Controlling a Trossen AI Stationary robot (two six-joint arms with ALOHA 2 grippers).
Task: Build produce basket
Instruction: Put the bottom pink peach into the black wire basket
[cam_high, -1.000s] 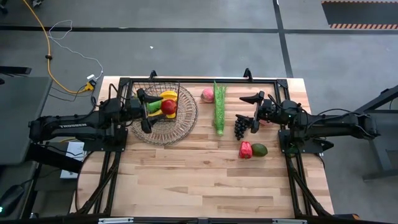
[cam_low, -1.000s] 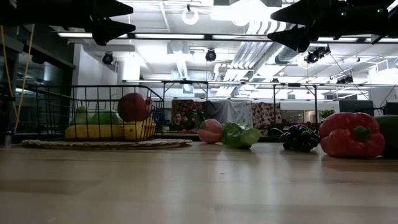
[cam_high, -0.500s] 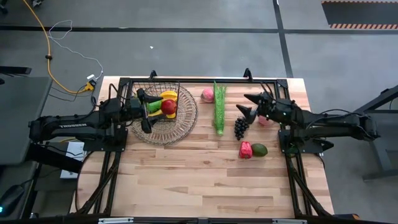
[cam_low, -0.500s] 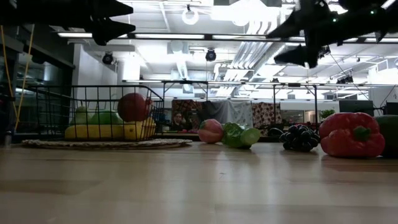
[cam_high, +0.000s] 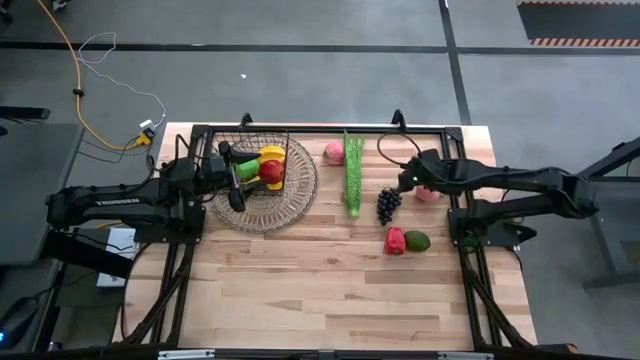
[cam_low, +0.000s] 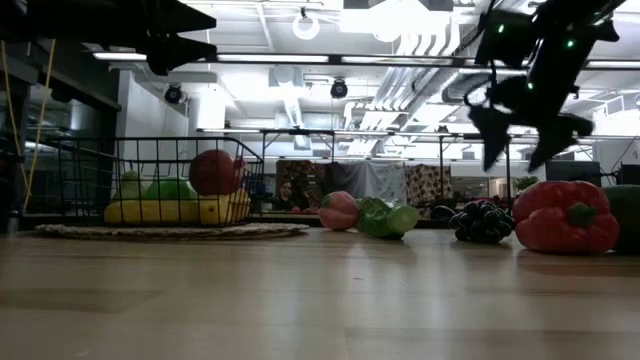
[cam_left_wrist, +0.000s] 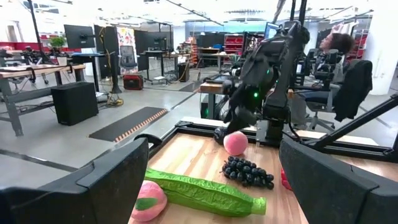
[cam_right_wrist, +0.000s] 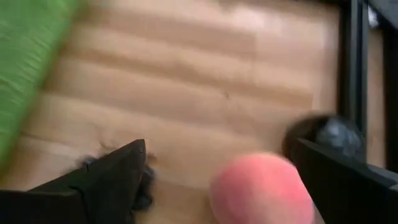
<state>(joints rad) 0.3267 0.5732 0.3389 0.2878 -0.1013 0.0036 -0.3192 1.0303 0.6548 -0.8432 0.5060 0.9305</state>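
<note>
The black wire basket (cam_high: 262, 150) stands on a round wicker tray (cam_high: 290, 205) at the far left. It holds bananas, a green fruit and a red apple (cam_high: 270, 172). My left gripper (cam_high: 240, 177) hovers open and level above it. A peach (cam_high: 334, 152), a long green stalk (cam_high: 353, 172), purple grapes (cam_high: 386, 205), a red pepper (cam_high: 395, 241) and an avocado (cam_high: 417, 240) lie on the table. My right gripper (cam_high: 408, 183) slants down, open, above a second peach (cam_right_wrist: 261, 186), which shows between its fingers, and touches nothing.
A black frame (cam_high: 320, 128) runs along the table's far edge and behind both arms. Bare wood fills the near half of the table (cam_high: 330, 300). The grapes (cam_right_wrist: 144, 186) lie close beside the right gripper's finger. A person sits in the room beyond.
My right gripper has tipped from level to slanting down, rolled about its own line, and sunk toward the peach beside the grapes. It has stayed open. No produce has moved.
</note>
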